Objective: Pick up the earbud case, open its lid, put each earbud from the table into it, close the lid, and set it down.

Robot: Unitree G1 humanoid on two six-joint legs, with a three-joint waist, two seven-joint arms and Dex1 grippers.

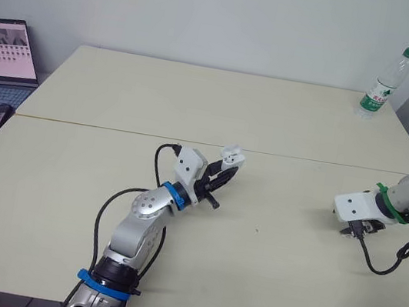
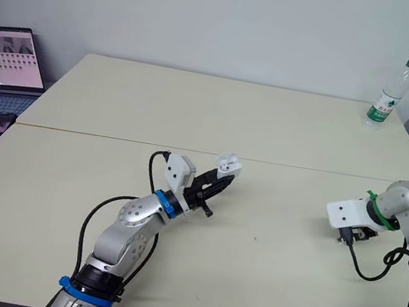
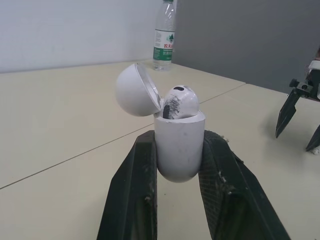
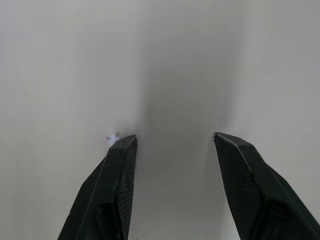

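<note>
Left gripper [image 1: 223, 172] clamps the earbud case [image 3: 179, 150] above mid-table, lid [image 3: 134, 90] open, one earbud [image 3: 180, 99] seated. Right gripper [image 4: 172, 141], fingers apart, hovers at the right. Risk: pressing the lid shut could twist the case out of that narrow pinch.

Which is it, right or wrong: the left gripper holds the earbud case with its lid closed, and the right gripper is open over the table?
Wrong on the lid: the left wrist view shows it open, with an earbud inside. The left gripper does hold the earbud case, and the right gripper is open over the table.
</note>
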